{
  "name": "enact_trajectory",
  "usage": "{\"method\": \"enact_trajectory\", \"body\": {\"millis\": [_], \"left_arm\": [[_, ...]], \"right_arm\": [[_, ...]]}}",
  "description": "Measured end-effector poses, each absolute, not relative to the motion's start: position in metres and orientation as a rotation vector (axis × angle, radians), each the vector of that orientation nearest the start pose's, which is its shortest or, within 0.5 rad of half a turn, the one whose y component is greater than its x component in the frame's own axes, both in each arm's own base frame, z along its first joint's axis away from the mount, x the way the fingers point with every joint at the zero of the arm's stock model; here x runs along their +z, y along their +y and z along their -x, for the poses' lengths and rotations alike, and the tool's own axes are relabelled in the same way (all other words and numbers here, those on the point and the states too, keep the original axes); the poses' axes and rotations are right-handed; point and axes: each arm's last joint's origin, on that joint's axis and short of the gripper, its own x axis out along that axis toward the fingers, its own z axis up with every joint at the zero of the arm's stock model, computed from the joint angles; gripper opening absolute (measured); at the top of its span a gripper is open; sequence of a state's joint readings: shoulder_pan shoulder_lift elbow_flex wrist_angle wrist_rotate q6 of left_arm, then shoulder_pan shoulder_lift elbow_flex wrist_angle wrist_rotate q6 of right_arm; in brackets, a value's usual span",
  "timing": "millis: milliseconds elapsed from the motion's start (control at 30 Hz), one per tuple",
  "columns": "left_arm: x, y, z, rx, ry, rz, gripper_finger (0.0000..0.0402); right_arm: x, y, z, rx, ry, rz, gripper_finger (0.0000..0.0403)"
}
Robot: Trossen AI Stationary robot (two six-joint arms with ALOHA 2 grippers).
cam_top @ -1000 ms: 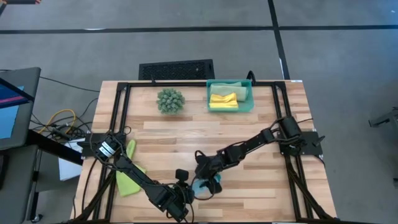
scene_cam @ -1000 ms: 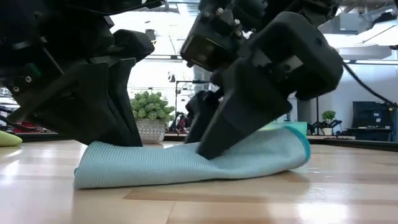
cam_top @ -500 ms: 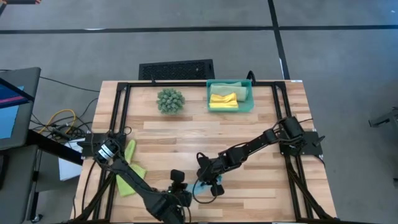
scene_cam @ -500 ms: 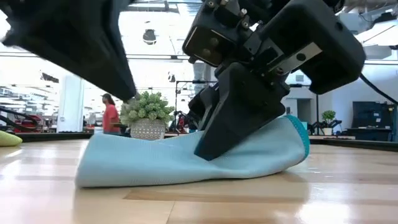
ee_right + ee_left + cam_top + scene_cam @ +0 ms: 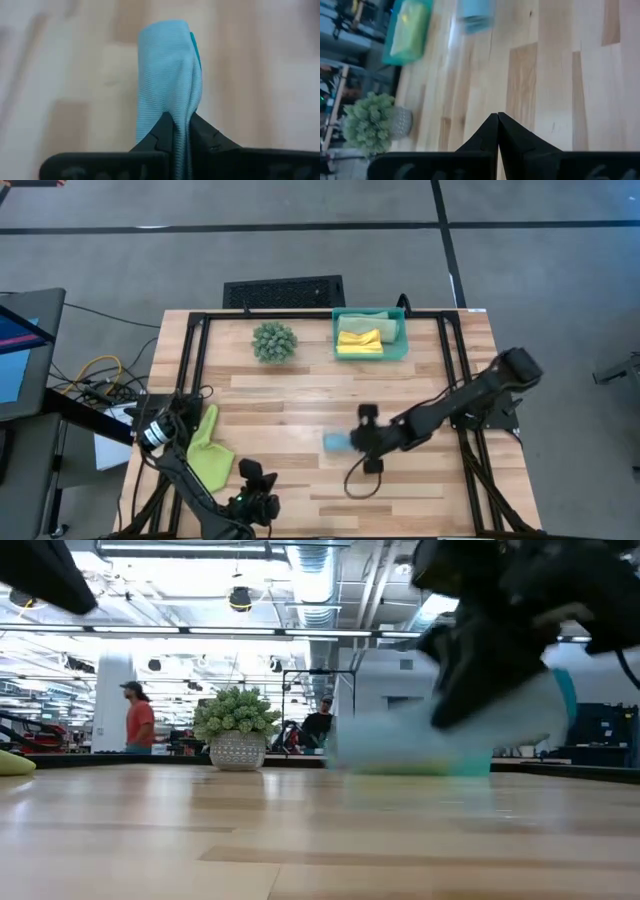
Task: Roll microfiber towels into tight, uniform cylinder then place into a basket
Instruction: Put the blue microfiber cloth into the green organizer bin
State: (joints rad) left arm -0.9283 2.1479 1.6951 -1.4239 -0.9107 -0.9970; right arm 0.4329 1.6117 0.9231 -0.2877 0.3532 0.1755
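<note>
The right gripper [image 5: 175, 131] has its jaws clamped on the rolled light blue towel [image 5: 167, 75], held above the middle of the bench [image 5: 300, 395]. The left gripper [image 5: 497, 117], jaws pressed together and empty, hangs near the bench's front edge beside the lime green towel [image 5: 208, 452]. The basket [image 5: 398, 345] holds a yellow towel [image 5: 358, 340].

The basket [image 5: 370, 337] sat at the counter's [image 5: 300, 400] far edge, right of centre, with towels [image 5: 359, 340] lying in it. The plant ball [image 5: 274, 341] stood just left of the basket. Another towel [image 5: 209, 455] lay near the left edge. A third towel [image 5: 336, 442] was above the counter's middle, in the right end effector [image 5: 352, 440].
</note>
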Motion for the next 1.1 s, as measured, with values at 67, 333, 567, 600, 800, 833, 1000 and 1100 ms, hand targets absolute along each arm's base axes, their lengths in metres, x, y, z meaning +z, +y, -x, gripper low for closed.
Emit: {"method": "enact_trajectory", "body": {"millis": [67,333,567,600,800,833,1000,1100], "left_arm": [[0.190,-0.295,-0.249,0.488,0.906,-0.603,0.0000],[0.191,-0.288,-0.256,0.507,0.916,-0.597,0.0000],[0.191,-0.286,-0.259,0.514,0.918,-0.593,0.0000],[0.191,-0.286,-0.259,0.514,0.919,-0.593,0.0000],[0.191,-0.286,-0.258,0.514,0.918,-0.593,0.0000],[0.191,-0.286,-0.258,0.512,0.919,-0.597,0.0000],[0.191,-0.286,-0.259,0.502,0.927,-0.618,0.0000],[0.192,-0.286,-0.259,0.495,0.931,-0.631,0.0000]], "right_arm": [[0.196,0.108,-0.276,-0.133,0.854,0.263,0.0042],[0.243,0.018,-0.262,-0.495,0.866,0.547,0.0046],[0.235,-0.078,-0.257,-0.433,1.013,0.385,0.0047],[0.233,-0.088,-0.255,-0.422,1.027,0.358,0.0047],[0.222,-0.138,-0.242,-0.499,1.053,0.235,0.0047],[0.220,-0.144,-0.239,-0.501,1.059,0.215,0.0047],[0.213,-0.162,-0.238,-0.444,1.017,0.141,0.0047],[0.208,-0.170,-0.241,-0.415,0.988,0.145,0.0047]]}}
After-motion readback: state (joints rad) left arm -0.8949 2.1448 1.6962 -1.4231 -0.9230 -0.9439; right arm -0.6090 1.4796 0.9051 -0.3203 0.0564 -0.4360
